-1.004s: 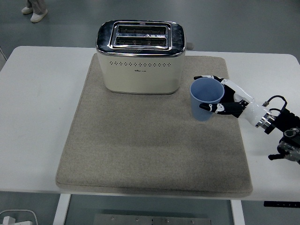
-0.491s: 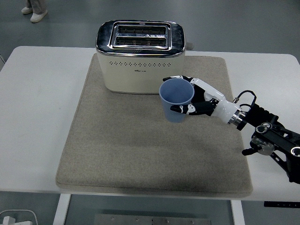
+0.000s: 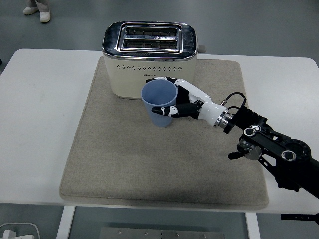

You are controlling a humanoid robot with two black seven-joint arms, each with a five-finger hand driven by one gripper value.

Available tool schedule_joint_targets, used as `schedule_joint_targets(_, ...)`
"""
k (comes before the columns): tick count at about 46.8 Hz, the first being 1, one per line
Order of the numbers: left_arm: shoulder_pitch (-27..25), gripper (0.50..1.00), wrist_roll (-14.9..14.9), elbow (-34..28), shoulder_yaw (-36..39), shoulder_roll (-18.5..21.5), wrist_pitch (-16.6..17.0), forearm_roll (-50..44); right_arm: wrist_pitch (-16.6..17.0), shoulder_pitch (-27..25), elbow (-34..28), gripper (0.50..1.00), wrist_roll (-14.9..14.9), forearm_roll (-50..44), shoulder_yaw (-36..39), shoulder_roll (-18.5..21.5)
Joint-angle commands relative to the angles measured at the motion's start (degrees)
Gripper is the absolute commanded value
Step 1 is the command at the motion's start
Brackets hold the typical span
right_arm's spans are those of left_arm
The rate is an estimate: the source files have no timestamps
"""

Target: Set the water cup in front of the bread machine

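Note:
A blue plastic cup (image 3: 159,103) stands upright just in front of the cream toaster (image 3: 149,59), over the grey mat (image 3: 124,154). My right hand (image 3: 177,103) is wrapped around the cup's right side, thumb at the front and fingers behind, shut on it. I cannot tell whether the cup's base touches the mat. The right arm (image 3: 264,149) reaches in from the lower right. The toaster has two empty slots on top and sits at the mat's far edge. No left arm shows.
The mat covers most of the white table (image 3: 40,124). A person's shoes (image 3: 37,12) show on the floor at the top left. A small white object (image 3: 17,231) lies on the floor at the bottom left.
My right hand has carried the cup leftward, from the mat's right side to a spot in front of the toaster's middle. The arm has stretched further in over the table.

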Motion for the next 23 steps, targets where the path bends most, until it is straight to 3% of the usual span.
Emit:
schedule_joint_targets(1, 0.01, 1.0, 0.0, 0.0, 0.0, 0.0, 0.0, 0.0, -0.94, 0.55, -0.56, 0.662, -0.65, 0.13, 0.03, 1.44)
schedule_joint_targets(23, 0.01, 1.0, 0.0, 0.0, 0.0, 0.0, 0.0, 0.0, -6.04, 0.55, -2.94, 0.668, -1.88, 0.31, 0.12, 6.45)
